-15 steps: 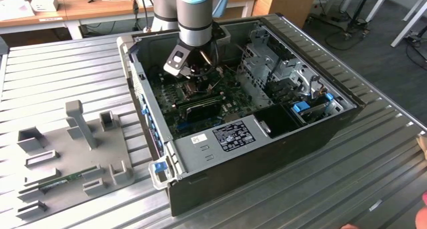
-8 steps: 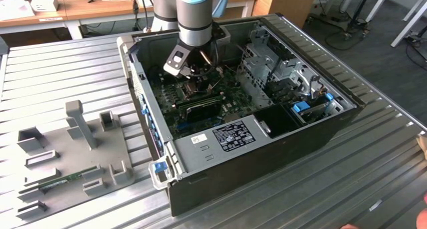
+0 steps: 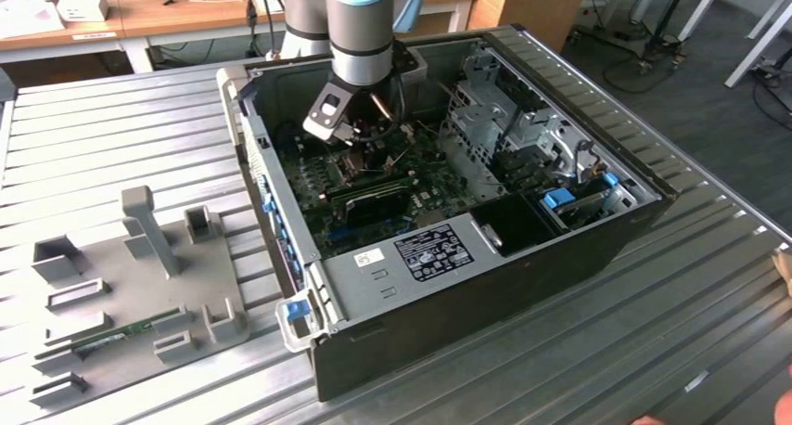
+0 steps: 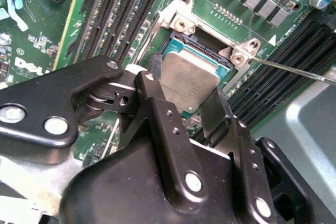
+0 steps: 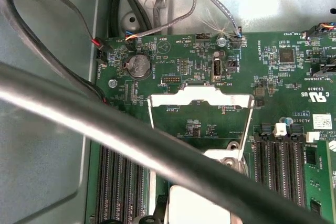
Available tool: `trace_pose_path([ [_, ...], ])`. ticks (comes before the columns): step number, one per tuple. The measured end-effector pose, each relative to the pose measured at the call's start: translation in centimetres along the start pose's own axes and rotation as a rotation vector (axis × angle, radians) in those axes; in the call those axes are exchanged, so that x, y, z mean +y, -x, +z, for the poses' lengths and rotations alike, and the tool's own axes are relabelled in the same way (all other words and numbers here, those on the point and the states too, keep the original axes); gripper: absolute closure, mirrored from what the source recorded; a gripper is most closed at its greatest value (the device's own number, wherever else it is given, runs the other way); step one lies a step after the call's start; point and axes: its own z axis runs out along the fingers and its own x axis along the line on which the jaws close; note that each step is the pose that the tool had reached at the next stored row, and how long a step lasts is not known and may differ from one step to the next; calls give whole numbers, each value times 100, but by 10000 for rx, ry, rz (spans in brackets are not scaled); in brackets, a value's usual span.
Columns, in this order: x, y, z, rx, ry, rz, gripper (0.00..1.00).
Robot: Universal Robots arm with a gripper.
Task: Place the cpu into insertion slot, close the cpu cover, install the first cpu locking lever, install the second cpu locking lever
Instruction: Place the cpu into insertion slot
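Here the tool point(image 4: 184, 100) pinches the cpu point(image 4: 191, 80) edgewise over the insertion slot point(image 4: 205, 52), cpu cover point(image 5: 178, 95) folded back for access

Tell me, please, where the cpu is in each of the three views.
Exterior view: cannot tell; hidden below the arm.
Second wrist view: cpu at the insertion slot, beside the memory slots.
First wrist view: cpu partly behind the grey cable.
Shared landmark: the memory slots.

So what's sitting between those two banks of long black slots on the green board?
The insertion slot, with the cpu over it, clasped in the gripper's jaws. The second wrist view shows this.
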Motion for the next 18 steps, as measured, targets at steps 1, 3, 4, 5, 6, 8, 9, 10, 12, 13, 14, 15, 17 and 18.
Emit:
trace_pose_path([
  [1,0,0,0,-16,2,-2,46],
  [3,-1,0,-1,-45,14,-5,46],
  [4,-3,0,-2,-55,31,-6,46],
  [5,-3,0,-2,-56,47,-7,46],
  [6,-3,0,-1,-55,56,-9,46],
  [8,-3,0,-1,-55,62,-10,46],
  [9,-5,0,-2,-56,69,-8,46],
  [10,-7,0,-2,-56,84,-8,46],
  [12,-12,0,-3,-55,133,-11,46],
  [13,-15,0,-3,-55,159,-13,46],
  [14,-19,0,-3,-54,181,-13,46],
  [15,-21,-1,-3,-54,194,-14,46],
  [17,-25,0,-4,-56,216,-15,46],
  [18,-27,0,-4,-55,223,-16,46],
])
